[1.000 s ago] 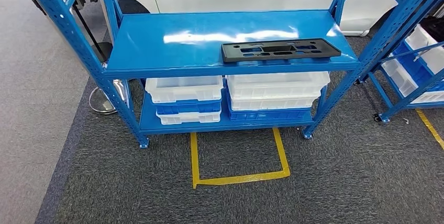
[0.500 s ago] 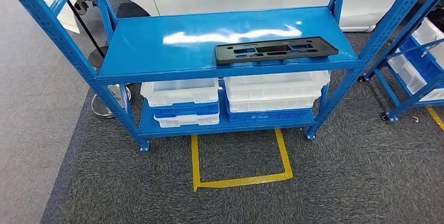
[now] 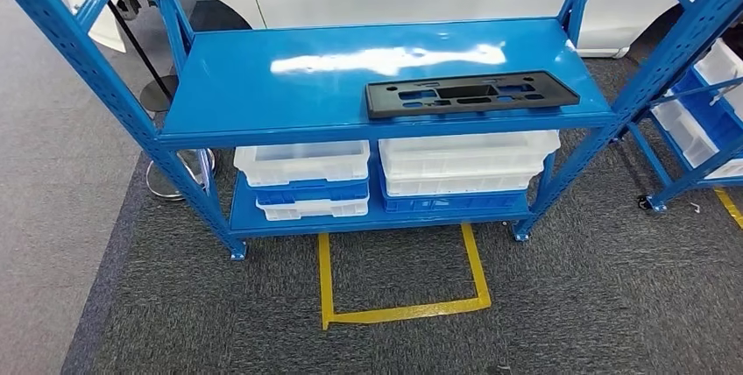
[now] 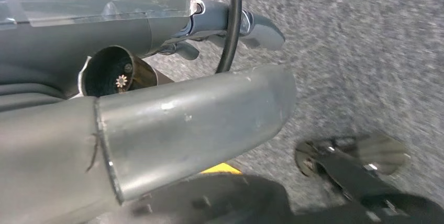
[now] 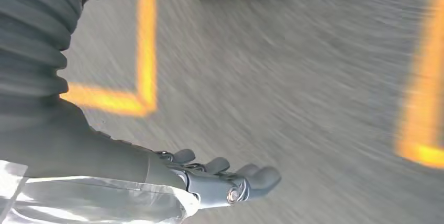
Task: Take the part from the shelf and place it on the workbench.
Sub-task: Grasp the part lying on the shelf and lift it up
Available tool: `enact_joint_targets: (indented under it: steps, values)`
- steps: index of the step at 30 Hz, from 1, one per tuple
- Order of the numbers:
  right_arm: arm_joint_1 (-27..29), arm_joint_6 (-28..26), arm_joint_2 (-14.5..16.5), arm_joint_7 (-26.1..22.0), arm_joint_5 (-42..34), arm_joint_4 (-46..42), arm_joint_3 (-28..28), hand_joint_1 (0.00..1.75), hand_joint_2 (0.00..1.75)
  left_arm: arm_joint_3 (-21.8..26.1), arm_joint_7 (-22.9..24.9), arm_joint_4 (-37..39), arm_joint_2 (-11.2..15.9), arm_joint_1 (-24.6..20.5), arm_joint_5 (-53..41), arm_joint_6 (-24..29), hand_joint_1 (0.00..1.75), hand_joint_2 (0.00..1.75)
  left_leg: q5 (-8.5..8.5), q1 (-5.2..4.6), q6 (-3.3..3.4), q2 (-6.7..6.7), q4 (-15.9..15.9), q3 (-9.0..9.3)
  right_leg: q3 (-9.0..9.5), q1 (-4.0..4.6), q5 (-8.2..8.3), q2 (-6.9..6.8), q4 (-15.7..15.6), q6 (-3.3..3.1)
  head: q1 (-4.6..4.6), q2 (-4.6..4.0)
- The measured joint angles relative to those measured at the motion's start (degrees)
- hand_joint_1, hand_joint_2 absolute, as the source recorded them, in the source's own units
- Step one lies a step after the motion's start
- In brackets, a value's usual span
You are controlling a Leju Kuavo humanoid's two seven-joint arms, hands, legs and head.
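Surfaces: painted metal, plastic, carpet.
Shelf [image 3: 263, 86] glossy blue metal; part [image 3: 470, 95] matt black plastic near its front edge; bins [image 3: 302, 163] translucent white plastic; floor [image 3: 596, 296] rough grey carpet.

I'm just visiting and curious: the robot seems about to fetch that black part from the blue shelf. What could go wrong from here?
Two risks, as a guess. The black part lies flat and thin near the front edge of the blue shelf, so fingers may struggle to get under it, or may nudge it off. The shelf's upright posts stand close beside it, so a reaching arm could bump one. Both robot hands, left and right, hang low over the carpet, holding nothing.
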Motion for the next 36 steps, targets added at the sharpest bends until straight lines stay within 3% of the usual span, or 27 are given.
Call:
enact_joint_targets:
  steps: [2,3,5,6,7,8,10,11,12,14,18,19,22,23,24,26,27,28,33,36]
  values:
    - [-1.2,-7.3,1.1,-2.6,8.6,-3.5,3.6,0.00,1.75,0.1,0.1,0.0,0.0,0.1,-0.6,0.0,0.00,0.00,0.02,0.29,0.55,0.17,-1.1,0.98,-0.76,-0.02,-1.23,-0.13,2.1,0.40,0.06,0.00]
    - [-1.7,-10.0,1.7,-1.9,14.2,-6.3,5.7,0.00,1.75,0.1,0.2,0.0,0.0,0.1,-0.9,0.0,0.00,0.00,-0.02,0.39,0.83,0.29,-1.5,1.46,-2.28,-0.01,-2.51,-0.22,5.0,0.46,0.11,0.00]
    - [-2.2,-12.9,3.0,2.4,27.1,-13.0,9.9,0.00,1.75,0.1,0.4,0.0,-0.1,-0.1,-1.7,-0.2,0.00,0.00,-0.35,0.25,1.29,0.38,-1.7,2.00,-6.82,0.11,-5.04,-0.25,12.6,0.51,0.13,0.00]
    - [-2.2,-13.4,3.5,5.3,33.8,-17.0,12.2,0.00,1.75,0.1,0.5,0.0,-0.1,-0.2,-2.2,-0.4,0.00,0.00,-0.60,0.19,1.44,0.31,-1.6,2.29,-8.80,0.13,-5.36,-0.25,15.4,0.54,0.13,0.00]
    - [-2.2,-13.6,3.7,8.9,40.6,-21.5,14.9,0.00,1.75,0.1,0.7,0.0,-0.1,-0.2,-2.7,-0.6,0.00,0.00,-0.88,0.14,1.48,0.17,-1.6,2.64,-9.98,0.13,-4.46,-0.25,16.3,0.54,0.13,0.00]
    - [-2.5,-13.7,3.8,13.0,46.6,-26.2,18.2,0.00,1.75,0.1,0.8,0.0,-0.1,-0.2,-3.3,-0.8,0.00,0.00,-1.23,0.11,1.42,0.04,-1.4,3.02,-10.28,0.13,-2.43,-0.26,15.3,0.49,0.13,0.00]
    - [-4.5,-13.9,3.0,20.4,53.4,-33.9,26.3,0.00,1.75,0.1,1.1,0.1,-0.1,-0.2,-4.1,-1.1,0.00,0.00,-2.03,0.11,1.02,-0.03,-1.0,3.64,-8.48,0.21,3.02,-0.24,8.5,0.08,0.14,0.00]
    - [-6.0,-14.0,2.3,23.0,54.6,-36.5,30.5,0.00,1.75,0.1,1.1,0.1,-0.2,-0.2,-4.4,-1.2,0.00,0.00,-2.40,0.03,0.72,-0.03,-0.7,3.77,-7.42,0.37,4.67,-0.20,5.3,-0.19,0.14,0.00]
    - [-7.5,-14.1,1.6,24.9,55.1,-38.5,34.3,0.00,1.75,0.1,1.1,0.1,-0.2,-0.4,-4.6,-1.3,0.00,0.00,-2.64,-0.05,0.42,-0.04,-0.5,3.75,-6.66,0.53,5.27,-0.16,3.1,-0.49,0.14,0.00]
    - [-9.4,-14.1,0.3,26.9,55.3,-41.5,40.3,0.00,1.75,0.1,1.1,0.2,-0.3,-0.6,-4.8,-1.3,0.00,0.00,-2.77,-0.13,-0.18,-0.12,-0.5,3.61,-6.21,0.85,4.78,-0.06,1.9,-0.94,0.15,0.00]
    - [-11.1,-14.1,-1.0,28.1,55.5,-45.0,47.6,0.00,1.75,0.1,1.2,0.2,-0.3,-0.6,-4.9,-1.6,0.00,0.00,-4.51,0.06,-1.30,-0.06,1.7,2.59,-5.34,0.15,4.74,-0.04,0.7,-1.86,0.07,0.00]
    - [-11.5,-14.1,-1.2,28.0,55.5,-45.3,48.6,0.00,1.75,0.1,1.2,0.2,-0.3,-0.7,-4.8,-1.7,0.00,0.00,-5.58,0.14,-1.54,-0.04,4.1,1.46,-5.17,0.12,4.67,-0.07,0.6,-2.02,0.04,0.00]
    - [-12.5,-14.1,-1.4,27.6,55.2,-45.5,51.3,0.00,1.75,0.1,1.2,0.2,-0.3,-0.7,-4.4,-1.7,0.00,0.00,-8.76,0.49,-2.16,-0.02,14.1,-4.38,-4.72,0.11,4.26,-0.23,0.6,-2.36,0.05,0.00]
    - [-12.6,-14.1,-1.5,27.6,55.2,-45.5,52.0,0.00,1.75,0.1,1.2,0.2,-0.3,-0.6,-4.3,-1.7,0.00,0.00,-8.45,0.60,-2.30,-0.01,15.7,-5.72,-4.47,0.09,4.06,-0.25,0.6,-2.37,0.04,0.00]
    - [-12.7,-14.1,-1.6,27.9,55.2,-45.4,52.7,0.00,1.75,0.2,1.2,0.2,-0.3,-0.5,-4.3,-1.7,0.00,0.00,-6.87,0.69,-2.38,-0.01,15.1,-5.96,-4.16,0.05,3.83,-0.21,0.6,-2.32,0.04,0.00]
    - [-13.3,-14.1,-1.9,29.0,55.3,-45.1,54.1,0.00,1.75,0.2,1.2,0.2,-0.3,-0.5,-4.4,-1.6,0.00,0.00,-1.71,0.87,-2.34,0.05,8.2,-3.77,-3.38,-0.07,3.27,-0.09,0.6,-1.97,0.05,0.00]
    - [-13.8,-14.0,-2.1,29.6,55.3,-44.8,54.7,0.00,1.75,0.2,1.2,0.2,-0.3,-0.5,-4.5,-1.6,0.00,0.00,0.16,0.78,-2.22,0.07,4.6,-2.31,-3.10,-0.01,2.99,-0.03,0.7,-1.69,0.05,0.00]
    - [-14.3,-13.9,-2.3,30.0,55.4,-44.5,55.2,0.00,1.75,0.3,1.2,0.2,-0.3,-0.5,-4.6,-1.6,0.00,0.00,0.97,0.67,-1.93,0.07,1.9,-1.18,-3.00,0.06,2.82,0.00,0.7,-1.35,0.05,0.00]
    - [-15.9,-13.0,-3.3,31.1,55.4,-43.2,56.6,0.00,1.75,0.5,1.2,0.3,-0.3,-0.6,-4.8,-1.6,0.00,0.00,0.54,0.47,-0.10,-0.03,-0.4,-0.19,-3.40,0.15,1.97,-0.16,1.4,0.14,0.06,0.00]
    - [-16.8,-10.6,-4.1,32.0,55.4,-42.2,56.8,0.00,1.75,0.6,1.2,0.3,-0.4,-0.6,-4.9,-1.7,0.00,0.00,0.47,0.43,0.88,0.05,-0.8,0.07,-7.84,0.18,-2.09,-0.24,9.9,0.44,0.08,0.00]
